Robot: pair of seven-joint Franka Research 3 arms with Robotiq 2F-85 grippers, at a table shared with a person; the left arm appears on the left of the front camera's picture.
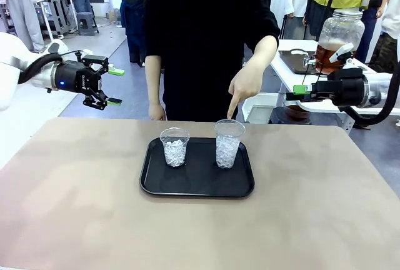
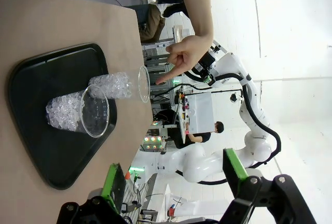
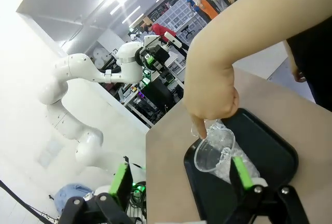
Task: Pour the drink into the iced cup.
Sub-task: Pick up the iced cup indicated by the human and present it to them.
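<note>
My left gripper (image 1: pixel 115 86): wide, empty, far left.
My right gripper (image 1: pixel 295 92): wide, empty, near the drink (image 1: pixel 326 56), far right.
Iced cup (image 1: pixel 227 144): right on the tray (image 1: pixel 197 185); a hand (image 1: pixel 245 85) points, marking my target.

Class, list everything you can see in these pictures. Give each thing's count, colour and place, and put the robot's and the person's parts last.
Table: one, tan, across the foreground.
Tray: one, black, at the middle of the table.
Shorter iced cup: one, clear with white ice, on the left of the tray.
Taller iced cup: one, clear with white ice, on the right of the tray.
Dispenser jar: one, clear, beyond the table behind the right arm.
Drink: amber-brown, in the lower part of the jar.
Person's hand: one, forefinger pointing down at the taller cup's rim.
Left gripper: one, black with green pads, open, raised at far left.
Right gripper: one, black with green pads, open, raised at far right.
</note>
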